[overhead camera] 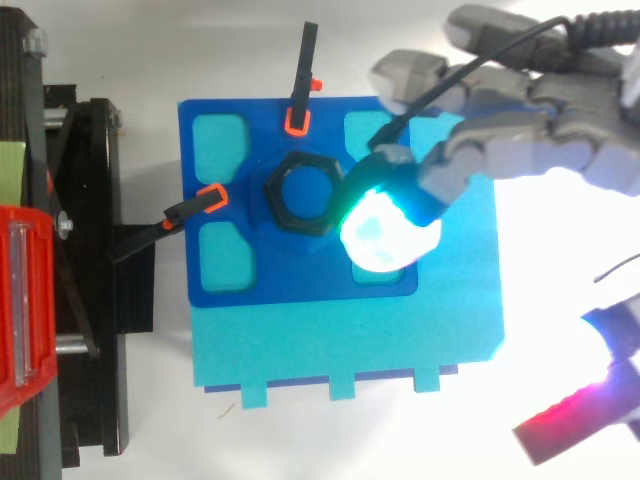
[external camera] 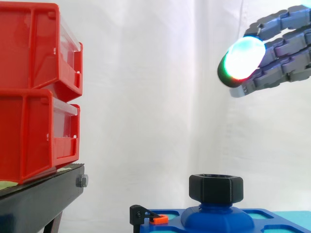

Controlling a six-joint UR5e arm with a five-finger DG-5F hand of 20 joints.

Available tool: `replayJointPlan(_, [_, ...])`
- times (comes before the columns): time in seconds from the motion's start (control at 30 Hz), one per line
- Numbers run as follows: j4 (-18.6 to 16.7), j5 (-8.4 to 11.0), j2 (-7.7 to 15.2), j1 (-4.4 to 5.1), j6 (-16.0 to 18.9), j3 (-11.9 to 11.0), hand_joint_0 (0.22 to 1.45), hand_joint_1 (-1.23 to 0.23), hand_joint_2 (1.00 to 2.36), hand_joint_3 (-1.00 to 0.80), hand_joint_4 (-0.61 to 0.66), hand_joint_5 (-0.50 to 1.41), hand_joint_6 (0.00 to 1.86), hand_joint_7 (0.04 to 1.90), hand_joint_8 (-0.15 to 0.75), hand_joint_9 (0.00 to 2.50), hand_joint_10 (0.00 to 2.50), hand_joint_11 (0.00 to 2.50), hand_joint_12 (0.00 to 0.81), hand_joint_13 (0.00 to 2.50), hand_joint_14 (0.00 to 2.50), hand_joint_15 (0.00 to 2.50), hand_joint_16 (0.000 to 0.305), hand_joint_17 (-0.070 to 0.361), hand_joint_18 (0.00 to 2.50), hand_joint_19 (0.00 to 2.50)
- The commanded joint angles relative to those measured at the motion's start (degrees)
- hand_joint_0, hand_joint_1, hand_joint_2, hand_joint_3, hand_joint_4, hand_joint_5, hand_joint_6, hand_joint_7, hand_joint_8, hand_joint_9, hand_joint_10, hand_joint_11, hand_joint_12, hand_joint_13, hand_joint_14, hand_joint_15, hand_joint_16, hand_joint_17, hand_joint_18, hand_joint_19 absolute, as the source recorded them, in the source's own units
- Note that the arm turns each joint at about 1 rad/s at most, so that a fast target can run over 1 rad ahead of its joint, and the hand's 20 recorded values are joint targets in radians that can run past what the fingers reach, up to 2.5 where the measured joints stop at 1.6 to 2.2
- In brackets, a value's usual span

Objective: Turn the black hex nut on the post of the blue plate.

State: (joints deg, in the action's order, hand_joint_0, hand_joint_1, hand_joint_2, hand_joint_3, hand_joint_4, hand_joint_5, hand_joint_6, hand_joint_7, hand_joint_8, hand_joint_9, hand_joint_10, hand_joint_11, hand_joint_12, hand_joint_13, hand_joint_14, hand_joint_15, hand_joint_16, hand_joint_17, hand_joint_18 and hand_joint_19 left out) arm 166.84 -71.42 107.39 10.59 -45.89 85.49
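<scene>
Since the hand (external camera: 284, 51) hung high up and to the right of the hex nut (external camera: 216, 188), fingers apart and loosely extended, clamped on nothing, I read the step as approach, contact not yet made. The nut sat on the post (external camera: 217, 209) at the middle of the blue plate (overhead camera: 262, 275), and the plate lay on a cyan sheet (overhead camera: 350, 345). Two black clamps with orange tips, (overhead camera: 302, 85) and (overhead camera: 188, 208), pinned the plate's far and left edges. Nut axis was vertical, bore facing up. From above, the hex showed one corner pointing left and one right, so the flats looked to face near and far. It had no real long axis; it was squat, wider than tall. From above, the glowing pad (overhead camera: 385, 232) lay just right of the nut, but the side view put it well above. To do it well: shift left until centred over the bore, come straight down, then spread thumb and fingers onto opposite flats, not corners. Grip the upper part of the nut and keep clear of the post's flared base. Twist about the vertical axis only, as side load could drag the plate against the clamps. Stay away from the far clamp. Red bins (external camera: 34, 92) on the black stand (external camera: 43, 187) at left were well apart, no conflict.
</scene>
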Motion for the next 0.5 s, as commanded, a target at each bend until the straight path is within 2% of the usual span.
replayJointPlan(0.0, [0.85,-0.3,3.35,0.13,-1.58,-3.14,0.46,-0.44,1.0,-0.5,0.21,-0.23,0.5,0.83,0.289,0.13,0.0,0.0,0.419,0.18,0.0,0.0,0.066,0.149,0.11,0.12])
replayJointPlan(0.03, [1.55,-0.74,4.5,0.04,-1.58,-4.54,0.46,-0.44,1.0,-0.5,0.21,-0.23,0.5,0.83,0.289,0.13,0.0,0.0,0.419,0.18,0.0,0.0,0.066,0.149,0.11,0.12])
replayJointPlan(0.13, [1.82,-1.53,6.17,0.04,-1.84,-6.39,0.46,-0.44,1.0,-0.5,0.21,-0.23,0.5,0.83,0.29,0.14,0.0,0.0,0.419,0.18,0.0,0.0,0.066,0.149,0.11,0.13])
replayJointPlan(0.17, [1.82,-1.53,6.25,0.13,-1.93,-6.65,0.46,-0.44,1.0,-0.5,0.21,-0.23,0.5,0.83,0.29,0.14,0.0,0.0,0.419,0.18,0.0,0.0,0.066,0.149,0.11,0.13])
replayJointPlan(0.33, [1.03,-0.57,8.45,0.57,-6.67,-8.67,0.46,-0.46,1.0,-0.5,0.22,-0.22,0.5,0.82,0.298,0.18,0.0,0.0,0.424,0.22,0.0,0.0,0.066,0.148,0.17,0.11])
replayJointPlan(0.4, [1.03,-0.74,9.68,0.57,-6.76,-9.2,0.46,-0.46,1.0,-0.5,0.22,-0.22,0.5,0.82,0.299,0.18,0.0,0.0,0.424,0.22,0.0,0.0,0.065,0.147,0.18,0.11])
replayJointPlan(0.47, [1.03,-0.74,9.86,0.57,-6.67,-9.29,0.47,-0.46,1.0,-0.5,0.22,-0.22,0.5,0.82,0.299,0.19,0.0,0.0,0.424,0.22,0.0,0.0,0.065,0.147,0.18,0.11])
